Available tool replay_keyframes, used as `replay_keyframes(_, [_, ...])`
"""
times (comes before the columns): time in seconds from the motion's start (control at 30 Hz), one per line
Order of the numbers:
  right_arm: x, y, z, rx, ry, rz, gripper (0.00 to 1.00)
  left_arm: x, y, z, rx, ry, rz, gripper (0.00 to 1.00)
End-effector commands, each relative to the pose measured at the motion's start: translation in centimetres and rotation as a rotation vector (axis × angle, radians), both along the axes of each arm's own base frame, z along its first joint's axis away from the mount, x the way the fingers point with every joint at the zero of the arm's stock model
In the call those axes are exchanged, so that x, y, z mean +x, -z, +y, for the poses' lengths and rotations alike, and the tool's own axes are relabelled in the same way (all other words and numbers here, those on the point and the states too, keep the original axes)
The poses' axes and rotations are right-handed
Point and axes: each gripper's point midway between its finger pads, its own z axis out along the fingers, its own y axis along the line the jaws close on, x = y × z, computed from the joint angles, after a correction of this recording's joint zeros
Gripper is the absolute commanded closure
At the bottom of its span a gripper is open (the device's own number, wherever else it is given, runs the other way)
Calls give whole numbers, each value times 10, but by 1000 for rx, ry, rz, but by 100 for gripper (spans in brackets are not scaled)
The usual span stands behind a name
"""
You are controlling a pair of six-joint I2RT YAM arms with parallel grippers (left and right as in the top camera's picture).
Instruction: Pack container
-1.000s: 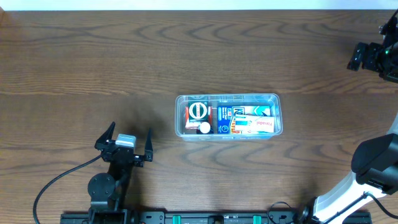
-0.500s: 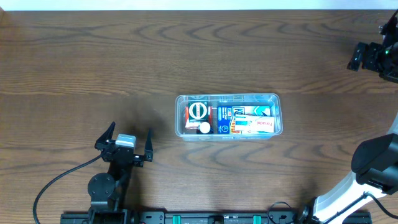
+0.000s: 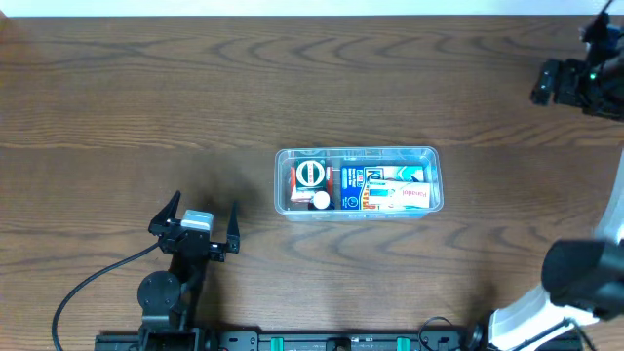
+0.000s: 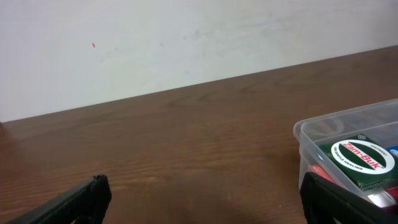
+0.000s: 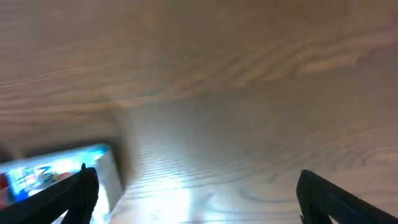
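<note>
Left pincer (image 3: 206, 201) sits near-left over the dark brown wooden desk (image 3: 146, 97). Its black fingers are spread wide with nothing between them. The clear rectangular plastic container with rounded corners (image 3: 356, 151) rests on the desk at mid-scene, right of and beyond the left pincer and well apart from it. Inside it, a green box with a round white logo (image 3: 312, 175) is at the left end and blue-white-red boxes (image 3: 390, 187) fill the right part. Right pincer (image 3: 556, 84) is at the far right above bare desk. It is gaping wide and holds nothing, though the wrist view is blurred.
</note>
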Motion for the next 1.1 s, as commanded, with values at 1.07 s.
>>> replay_keyframes(1.07, [-147, -106, 147, -36, -428, -776, 1, 0, 15, 1, 10, -2, 41, 2])
